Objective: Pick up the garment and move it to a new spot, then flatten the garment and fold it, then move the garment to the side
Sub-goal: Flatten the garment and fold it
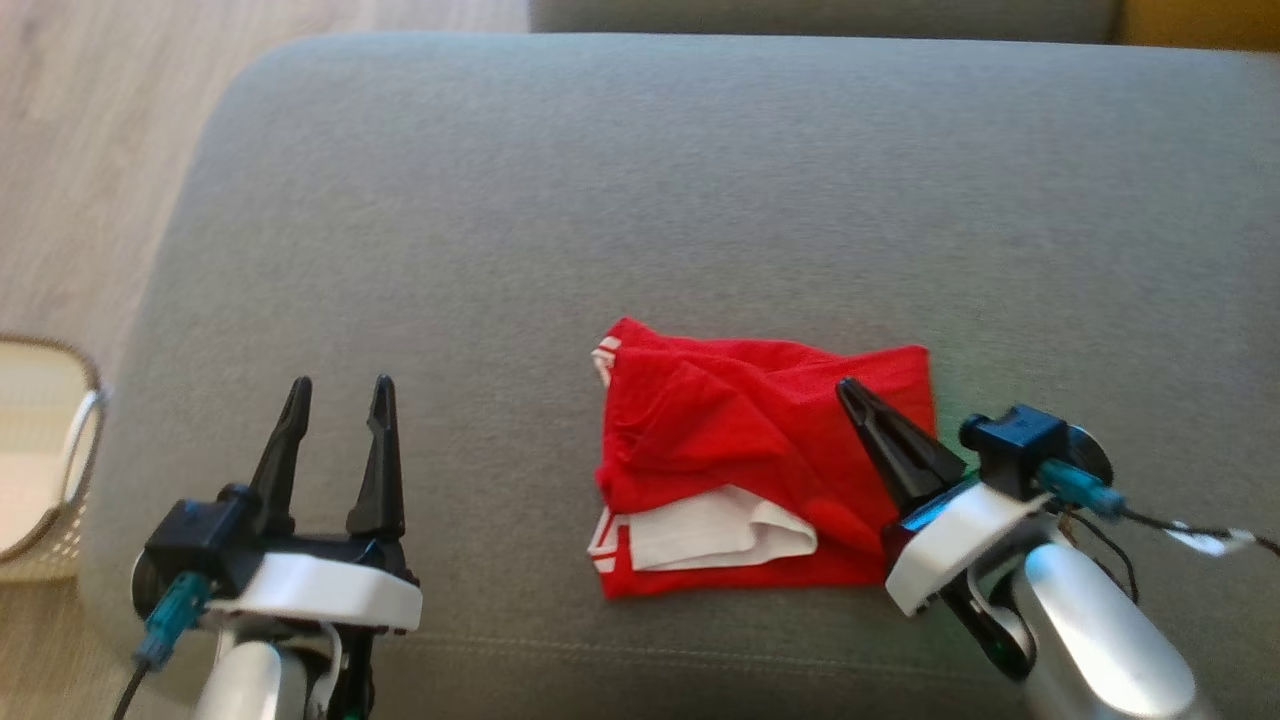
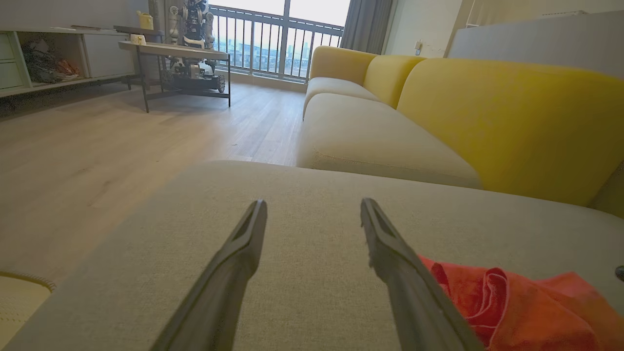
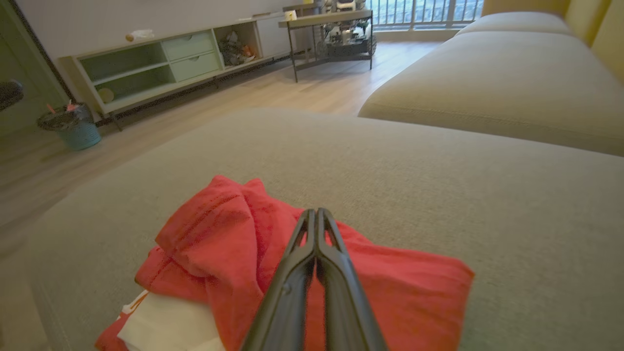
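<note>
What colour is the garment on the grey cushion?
The garment is red with white parts; head view best.

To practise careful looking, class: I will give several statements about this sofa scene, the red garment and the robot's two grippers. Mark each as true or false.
1. The garment is red with white parts. True.
2. The left gripper is shut. False: its fingers stand apart.
3. The right gripper has its fingers pressed together. True.
4. The garment lies on the floor. False: it lies on the grey cushion.
</note>
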